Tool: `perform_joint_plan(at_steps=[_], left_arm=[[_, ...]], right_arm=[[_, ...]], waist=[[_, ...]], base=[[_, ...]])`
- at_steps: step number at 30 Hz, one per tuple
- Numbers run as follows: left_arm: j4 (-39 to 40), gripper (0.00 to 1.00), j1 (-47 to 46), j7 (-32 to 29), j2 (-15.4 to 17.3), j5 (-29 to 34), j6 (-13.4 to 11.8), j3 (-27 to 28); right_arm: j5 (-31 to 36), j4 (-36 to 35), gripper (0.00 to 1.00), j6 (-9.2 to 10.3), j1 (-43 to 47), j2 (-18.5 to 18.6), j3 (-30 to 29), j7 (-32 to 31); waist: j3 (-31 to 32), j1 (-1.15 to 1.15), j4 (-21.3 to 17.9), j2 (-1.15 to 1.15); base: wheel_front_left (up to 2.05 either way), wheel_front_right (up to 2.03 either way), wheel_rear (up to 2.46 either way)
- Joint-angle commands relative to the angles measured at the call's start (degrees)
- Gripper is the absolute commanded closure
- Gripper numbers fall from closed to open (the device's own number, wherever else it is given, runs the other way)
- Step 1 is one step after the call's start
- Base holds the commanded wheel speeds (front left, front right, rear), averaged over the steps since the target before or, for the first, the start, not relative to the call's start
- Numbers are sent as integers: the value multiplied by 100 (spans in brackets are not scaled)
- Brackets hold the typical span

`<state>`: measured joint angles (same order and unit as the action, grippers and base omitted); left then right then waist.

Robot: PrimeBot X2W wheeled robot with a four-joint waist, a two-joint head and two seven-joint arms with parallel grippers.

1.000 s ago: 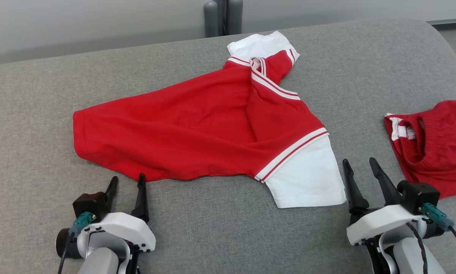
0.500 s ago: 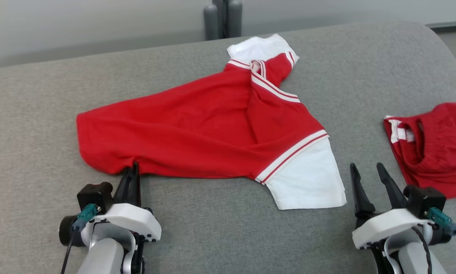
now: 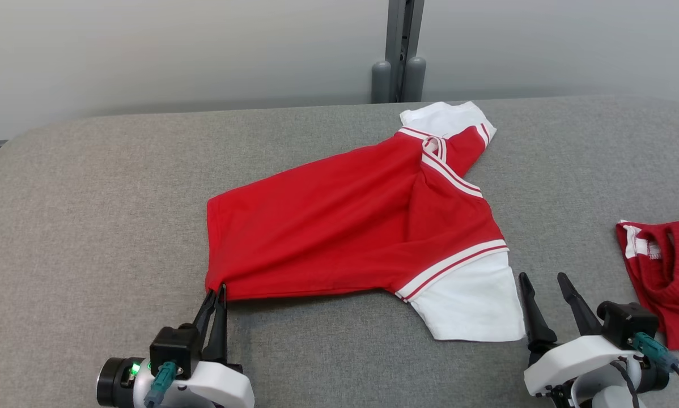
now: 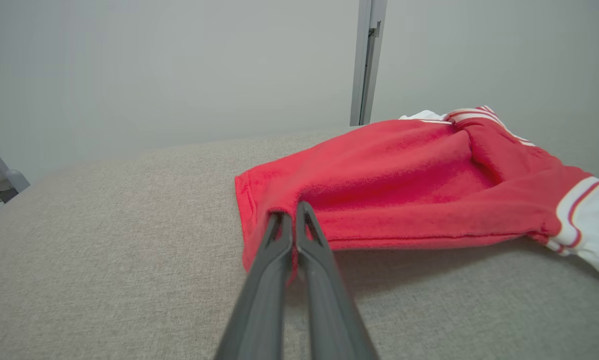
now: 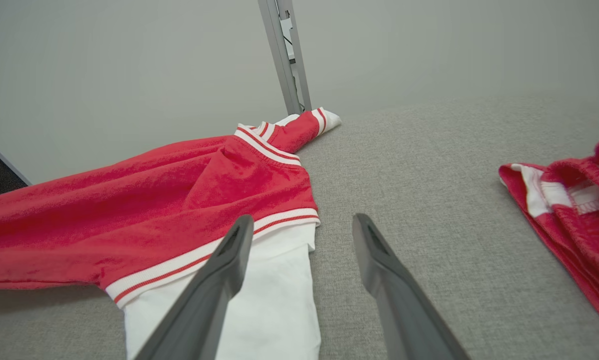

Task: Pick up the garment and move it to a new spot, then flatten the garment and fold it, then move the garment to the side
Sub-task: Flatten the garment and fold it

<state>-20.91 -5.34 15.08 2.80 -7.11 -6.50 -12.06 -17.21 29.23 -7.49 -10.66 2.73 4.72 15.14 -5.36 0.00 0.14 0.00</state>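
Pinches, with the left gripper (image 3: 217, 289), the near hem corner of the red T-shirt (image 3: 345, 226) lying across the grey fabric surface (image 3: 90, 198); holds the right gripper (image 3: 541, 276) spread, empty, beside its white sleeve (image 3: 475, 306).

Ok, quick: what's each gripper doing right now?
Left gripper: shut on the near hem corner of the red T-shirt.
Right gripper: open, holding nothing, beside the white sleeve.

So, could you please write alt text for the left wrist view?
The left claw is shut on the hem corner of a red T-shirt lying on a grey padded surface. Its white sleeve shows at the right, with a pale wall behind.
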Motion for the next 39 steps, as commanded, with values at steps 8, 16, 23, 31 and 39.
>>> perform_joint_plan(at_steps=[8, 16, 23, 31, 39], left_arm=[[1066, 0, -116, 8, 22, 108, -432, 268], [103, 0, -150, 9, 22, -280, -338, 573], [-1055, 0, -581, 9, 28, -629, -153, 768], [-2399, 100, -1491, 8, 144, -302, 211, 418], [-2355, 100, -2147, 9, 143, -12, 188, 217]], right_arm=[[123, 9, 0, 0, -52, 37, -104, -2], [148, 101, 0, 0, -182, 36, -50, -2], [137, 133, 0, 0, -248, 37, -30, -2], [147, 240, 0, 0, -336, 38, 21, -2], [19, 188, 0, 0, -446, 37, 87, -2]], waist=[[-261, 0, -115, 0], [-375, 0, -278, 0], [-521, 0, -357, 0], [-636, 0, -431, 0], [-757, 0, -587, 0]], base=[[0, 0, 0], [0, 0, 0], [0, 0, 0], [0, 0, 0], [0, 0, 0]])
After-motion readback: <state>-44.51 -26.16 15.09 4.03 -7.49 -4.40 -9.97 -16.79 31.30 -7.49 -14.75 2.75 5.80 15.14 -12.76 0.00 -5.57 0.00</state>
